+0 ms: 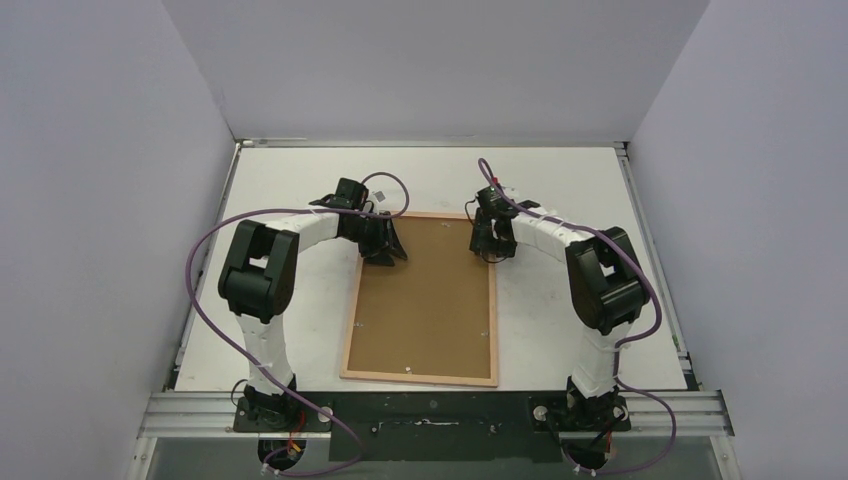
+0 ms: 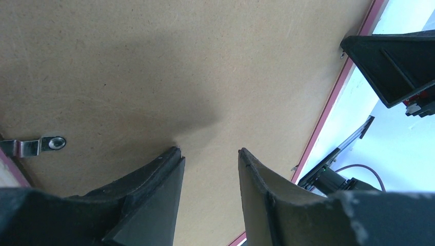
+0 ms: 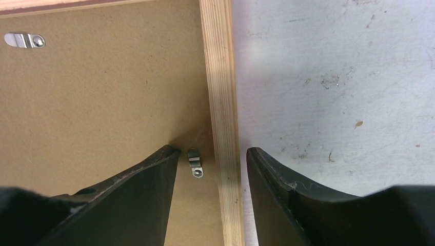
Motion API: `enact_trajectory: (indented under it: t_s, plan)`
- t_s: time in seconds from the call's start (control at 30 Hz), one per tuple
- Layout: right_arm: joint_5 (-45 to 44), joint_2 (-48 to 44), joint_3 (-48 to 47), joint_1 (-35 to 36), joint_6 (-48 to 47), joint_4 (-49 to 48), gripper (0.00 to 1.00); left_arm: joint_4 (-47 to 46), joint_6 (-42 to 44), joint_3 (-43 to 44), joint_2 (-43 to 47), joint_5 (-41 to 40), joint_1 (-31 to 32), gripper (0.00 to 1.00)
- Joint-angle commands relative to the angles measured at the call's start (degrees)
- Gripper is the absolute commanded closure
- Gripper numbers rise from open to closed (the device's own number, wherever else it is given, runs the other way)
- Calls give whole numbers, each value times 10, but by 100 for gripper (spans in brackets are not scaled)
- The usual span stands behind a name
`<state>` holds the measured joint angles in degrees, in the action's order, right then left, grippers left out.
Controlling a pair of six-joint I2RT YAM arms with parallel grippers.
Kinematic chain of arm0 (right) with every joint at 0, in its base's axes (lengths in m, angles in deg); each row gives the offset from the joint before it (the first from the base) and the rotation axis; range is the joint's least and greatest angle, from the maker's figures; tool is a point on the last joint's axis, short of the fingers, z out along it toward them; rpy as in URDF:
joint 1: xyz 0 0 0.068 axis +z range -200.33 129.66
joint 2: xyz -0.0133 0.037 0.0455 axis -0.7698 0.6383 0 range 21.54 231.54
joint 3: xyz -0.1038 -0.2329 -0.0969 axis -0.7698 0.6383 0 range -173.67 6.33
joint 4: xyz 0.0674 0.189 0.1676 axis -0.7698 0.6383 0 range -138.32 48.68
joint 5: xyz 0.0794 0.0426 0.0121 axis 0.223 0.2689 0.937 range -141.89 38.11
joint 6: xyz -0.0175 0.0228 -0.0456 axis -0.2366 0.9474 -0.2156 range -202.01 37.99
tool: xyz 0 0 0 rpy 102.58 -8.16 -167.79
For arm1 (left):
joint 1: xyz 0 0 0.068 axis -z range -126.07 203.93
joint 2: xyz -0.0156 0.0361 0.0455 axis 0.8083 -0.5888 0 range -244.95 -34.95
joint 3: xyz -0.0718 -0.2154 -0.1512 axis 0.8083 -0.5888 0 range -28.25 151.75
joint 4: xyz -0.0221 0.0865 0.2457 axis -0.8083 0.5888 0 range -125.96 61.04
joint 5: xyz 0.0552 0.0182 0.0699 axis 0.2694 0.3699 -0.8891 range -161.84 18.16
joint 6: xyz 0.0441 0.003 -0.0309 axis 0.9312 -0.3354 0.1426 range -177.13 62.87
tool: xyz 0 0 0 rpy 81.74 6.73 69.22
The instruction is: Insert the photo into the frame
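The frame (image 1: 352,312) lies back up on the table, its pale wood rim around the plain brown backing board (image 1: 425,300). The photo is hidden. My left gripper (image 1: 385,250) is open and empty over the board near the frame's far left corner; in the left wrist view (image 2: 209,151) its fingertips rest close above the board (image 2: 154,61), with the frame's pink edge (image 2: 333,97) to the right. My right gripper (image 1: 487,245) is open and empty at the far right rail; in the right wrist view (image 3: 211,149) it straddles the wood rail (image 3: 220,77) and a small metal clip (image 3: 194,162).
Another metal clip (image 3: 23,39) sits at the board's far edge, and one (image 2: 38,145) shows at the left in the left wrist view. The white table (image 1: 560,180) is walled on three sides. Purple cables loop from both arms.
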<state>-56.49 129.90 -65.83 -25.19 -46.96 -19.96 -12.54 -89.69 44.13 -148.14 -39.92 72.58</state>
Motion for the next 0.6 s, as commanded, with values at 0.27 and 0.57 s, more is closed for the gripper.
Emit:
enact_trajectory:
  t_s: [0.27,0.57]
  plan:
    - [3,-31,22,0,0,28,58,17,7,10,-17,-16,1,58]
    - [6,-43,33,-4,-5,21,64,20,7,12,-19,-16,1,58]
